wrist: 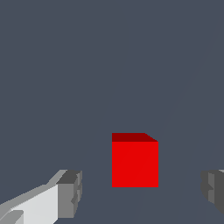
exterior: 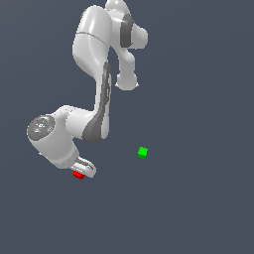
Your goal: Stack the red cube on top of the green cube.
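While the hand [wrist: 140, 192] is hanging low with its two fingers [wrist: 70, 192] spread wide, the red cube [wrist: 134, 162] is sitting below them, and neither finger is touching it. The cube is resting on the dark worktop [exterior: 198, 208]. In the exterior view, the green cube [exterior: 143, 152] is sitting well apart from the red one, toward that view's right.

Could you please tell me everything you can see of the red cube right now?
The red cube is a tiny, plain, bright red block with flat, unmarked faces, sitting squarely on the dark grey floor. In the wrist view it lies below the open jaws of the gripper, with a gap on each side, so neither touches it. It stands well apart from the green cube.
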### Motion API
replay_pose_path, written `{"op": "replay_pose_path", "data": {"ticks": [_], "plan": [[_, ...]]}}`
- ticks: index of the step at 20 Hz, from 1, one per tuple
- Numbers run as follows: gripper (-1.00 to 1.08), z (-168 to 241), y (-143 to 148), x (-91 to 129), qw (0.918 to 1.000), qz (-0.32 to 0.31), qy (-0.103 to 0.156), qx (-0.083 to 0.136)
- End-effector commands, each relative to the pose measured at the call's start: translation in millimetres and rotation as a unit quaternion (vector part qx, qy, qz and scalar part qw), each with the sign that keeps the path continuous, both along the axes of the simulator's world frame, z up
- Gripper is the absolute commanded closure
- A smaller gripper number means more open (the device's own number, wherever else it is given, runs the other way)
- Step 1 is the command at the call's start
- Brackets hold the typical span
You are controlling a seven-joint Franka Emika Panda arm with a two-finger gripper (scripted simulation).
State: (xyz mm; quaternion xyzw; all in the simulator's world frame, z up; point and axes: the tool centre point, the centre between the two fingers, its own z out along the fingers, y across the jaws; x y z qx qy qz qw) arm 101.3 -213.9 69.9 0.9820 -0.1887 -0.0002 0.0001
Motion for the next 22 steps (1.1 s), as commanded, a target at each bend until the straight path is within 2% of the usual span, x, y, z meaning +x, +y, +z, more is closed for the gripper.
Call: {"op": "replay_pose_path", "data": {"ticks": [1,6,14,20,21,22], "plan": [[-0.92,0.0,-0.1,0.0,1.0,0.0,0.0,0.0],[-0.92,-9.8,0.0,0.0,1.0,0.0,0.0,0.0],[-0.92,-48.1,0.1,-0.8,1.0,-0.001,0.0,0.0],[-0.92,-50.0,-0.4,0.6,1.0,-0.001,0.0,0.0],[1.08,-50.0,-0.4,0.6,1.0,-0.001,0.0,0.0],[1.08,-50.0,-0.4,0.6,1.0,-0.001,0.0,0.0]]}}
